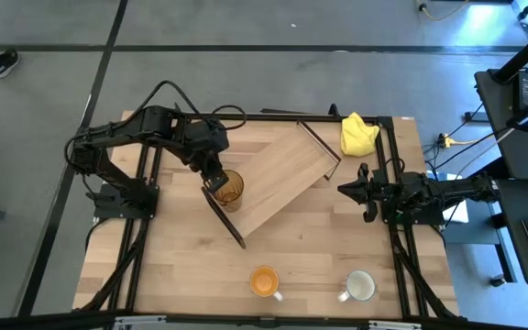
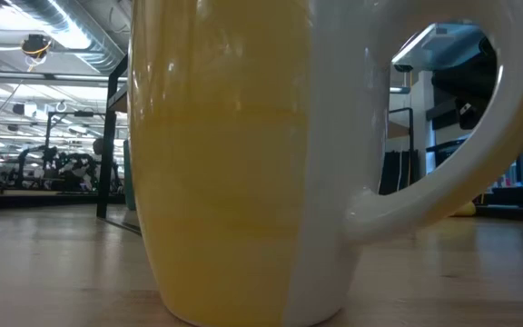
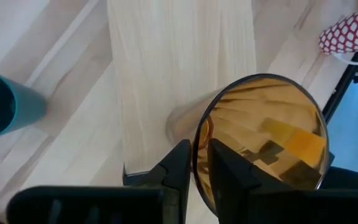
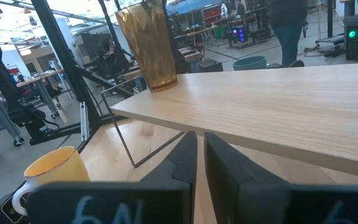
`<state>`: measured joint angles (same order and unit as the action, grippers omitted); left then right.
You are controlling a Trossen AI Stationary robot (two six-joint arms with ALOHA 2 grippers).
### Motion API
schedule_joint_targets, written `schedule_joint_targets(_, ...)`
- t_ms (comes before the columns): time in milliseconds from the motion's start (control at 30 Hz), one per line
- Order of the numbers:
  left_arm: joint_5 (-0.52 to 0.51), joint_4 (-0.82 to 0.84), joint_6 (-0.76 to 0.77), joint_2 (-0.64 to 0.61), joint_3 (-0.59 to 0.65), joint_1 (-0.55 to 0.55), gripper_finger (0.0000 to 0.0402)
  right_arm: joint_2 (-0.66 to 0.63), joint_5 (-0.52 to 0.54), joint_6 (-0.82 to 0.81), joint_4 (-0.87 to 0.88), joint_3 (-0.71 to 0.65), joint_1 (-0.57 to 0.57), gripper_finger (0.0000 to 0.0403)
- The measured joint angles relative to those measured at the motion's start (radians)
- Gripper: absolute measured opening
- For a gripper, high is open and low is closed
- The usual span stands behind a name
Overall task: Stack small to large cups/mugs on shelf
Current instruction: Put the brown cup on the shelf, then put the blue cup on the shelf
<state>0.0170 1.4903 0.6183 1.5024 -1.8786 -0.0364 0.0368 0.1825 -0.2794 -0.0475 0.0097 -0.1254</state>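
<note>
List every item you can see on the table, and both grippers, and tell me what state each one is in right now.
amber tumbler: upright on the shelf, rim pinched by the left gripper
shelf: standing on its metal legs, angled across the table
left gripper: shut on the tumbler's rim
right gripper: shut, empty, at the table's right edge
orange mug: upright, on the table
white mug: upright, on the table
teal cup: standing beside the shelf
yellow cloth: crumpled

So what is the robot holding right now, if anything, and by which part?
The left claw pinches the amber glass by its rim, one finger inside, one outside. The right claw holds nothing.
</note>
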Motion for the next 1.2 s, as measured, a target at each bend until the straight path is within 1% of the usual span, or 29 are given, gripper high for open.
schedule_joint_targets(233,0.0,-0.054,-0.02,0.0,0.0,-0.001,0.0049,0.0,0.0,0.0,0.0,0.0,0.0,0.0032)
schedule_joint_targets(700,0.004,-0.053,-0.026,0.0,0.0,-0.001,0.0049,0.0,0.0,0.0,0.0,0.0,0.0,0.0032)
schedule_joint_targets(767,0.008,-0.045,-0.026,0.002,-0.012,-0.001,0.0049,0.0,0.0,0.0,0.0,0.0,0.0,0.0032)
schedule_joint_targets(867,0.008,-0.04,-0.026,0.002,-0.063,0.0,0.0049,0.0,0.0,0.0,0.0,0.0,0.0,0.0032)
schedule_joint_targets(900,0.0,-0.039,-0.027,0.002,-0.086,0.0,0.0049,0.0,0.0,0.0,0.0,0.0,0.0,0.0032)
schedule_joint_targets(1000,-0.067,-0.009,-0.05,0.002,-0.164,-0.001,0.0049,0.0,0.0,0.0,0.0,0.0,0.0,0.0032)
schedule_joint_targets(1100,-0.157,0.079,-0.053,0.0,-0.238,-0.022,0.0049,0.0,0.0,0.0,0.0,0.0,0.0,0.0032)
schedule_joint_targets(1167,-0.197,0.079,-0.056,-0.003,-0.246,-0.047,0.0049,0.0,0.0,0.0,0.0,0.0,0.0,0.0032)
schedule_joint_targets(1200,-0.197,0.075,-0.057,-0.014,-0.238,-0.062,0.0049,0.0,0.0,0.0,0.0,0.0,0.0,0.0032)
